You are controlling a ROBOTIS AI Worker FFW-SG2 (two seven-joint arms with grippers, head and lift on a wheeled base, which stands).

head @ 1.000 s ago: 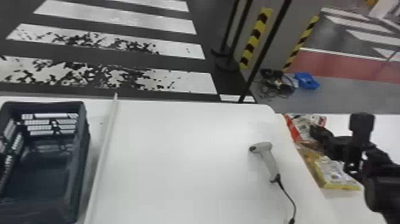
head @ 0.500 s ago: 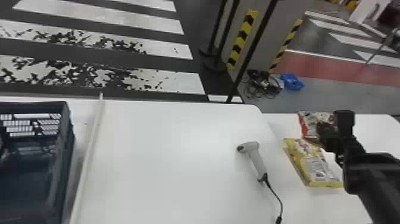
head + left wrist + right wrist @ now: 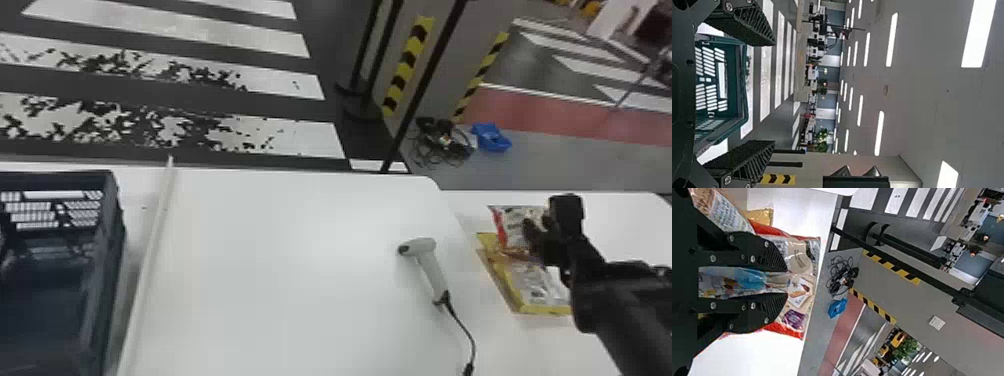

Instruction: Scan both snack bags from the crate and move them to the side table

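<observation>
Crate (image 3: 114, 250) lower left in the head view, scanner (image 3: 431, 270) right of centre. At right, right claw (image 3: 531, 236) has the red bag (image 3: 511, 224) over the yellow bag (image 3: 537, 290), side table (image 3: 622, 225) below, probably to park both together.

Left wrist view: left claw (image 3: 774, 93) wide open, empty.

Right wrist view: fingers squeezed onto red bag's bunched plastic, likely for grip.

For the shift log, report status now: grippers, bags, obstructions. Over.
Right gripper shut on red snack bag, at side table. Left gripper open, holding nothing. Yellow snack bag on side table, partly overlapped in head view; might snag.
</observation>
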